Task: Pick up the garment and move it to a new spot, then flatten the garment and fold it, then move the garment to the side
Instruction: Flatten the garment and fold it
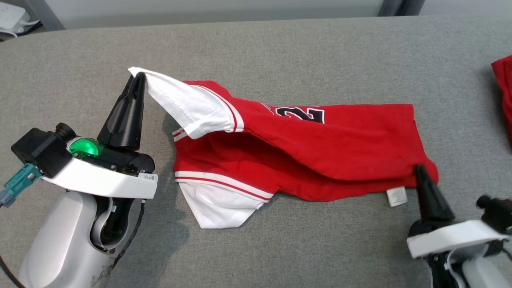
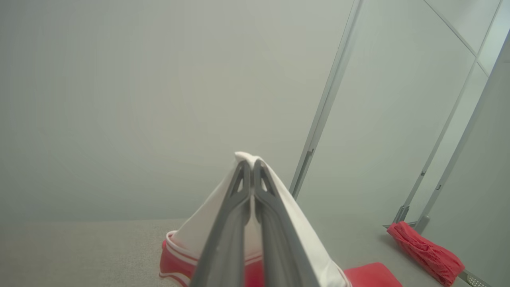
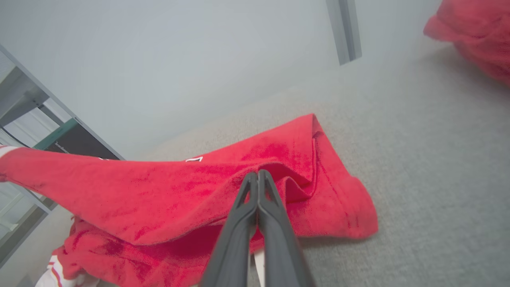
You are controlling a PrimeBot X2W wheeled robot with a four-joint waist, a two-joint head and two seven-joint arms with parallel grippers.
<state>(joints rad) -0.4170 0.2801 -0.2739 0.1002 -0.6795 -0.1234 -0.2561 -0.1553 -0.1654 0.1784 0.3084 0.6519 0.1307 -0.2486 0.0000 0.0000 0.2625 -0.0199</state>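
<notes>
Since the garment [image 1: 320,136] needs stretching out before flattening, my L gripper [image 1: 138,76] is clamped on the tip of its white sleeve [image 1: 188,104], holding that end up off the grey table [image 1: 280,44]. It lies mid-table btw both arms: red body, striped trim, dark number partly hidden by a fold, top layer tented, tag [image 1: 396,197] poking out. R gripper [image 1: 418,168] has its fingers pressed together on the hem corner, prob. to pull taut.

Red jersey [image 1: 340,144] with white striped sleeves, half-folded on the grey tabletop [image 1: 280,248], one sleeve aloft
</notes>
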